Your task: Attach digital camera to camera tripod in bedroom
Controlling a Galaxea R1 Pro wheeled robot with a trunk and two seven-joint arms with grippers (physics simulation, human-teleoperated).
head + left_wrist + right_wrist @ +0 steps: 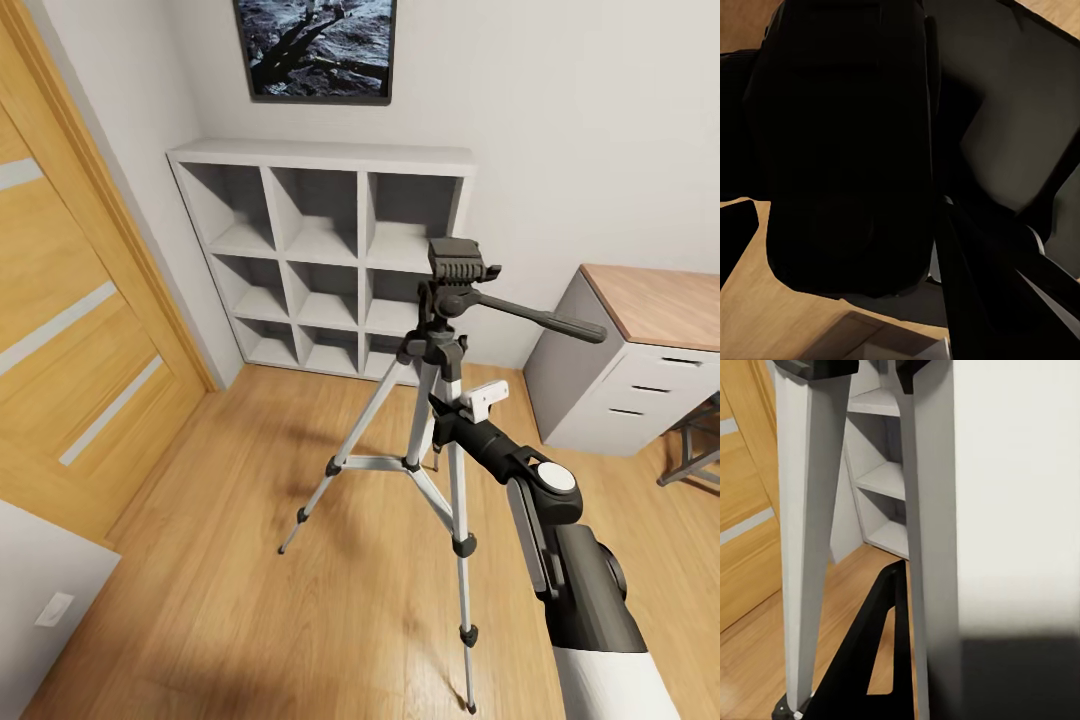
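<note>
The camera tripod (437,400) stands on the bedroom's wood floor in front of the white cube shelf. Its black head (456,262) has a bare top plate, and the pan handle (553,321) points right. My right gripper (450,404) reaches in from the lower right and sits against the upper legs just under the head. In the right wrist view the silver legs (804,532) loom very close, with one black finger (881,649) beside a leg. Whether the fingers close on that leg is unclear. The digital camera is close up in the left wrist view. It shows there as a big, dim black shape.
The white cube shelf (320,155) stands against the back wall under a dark picture (318,48). A wooden door (70,330) is at the left. A grey drawer unit with a wood top (640,360) is at the right, with a dark stool frame (695,445) beside it.
</note>
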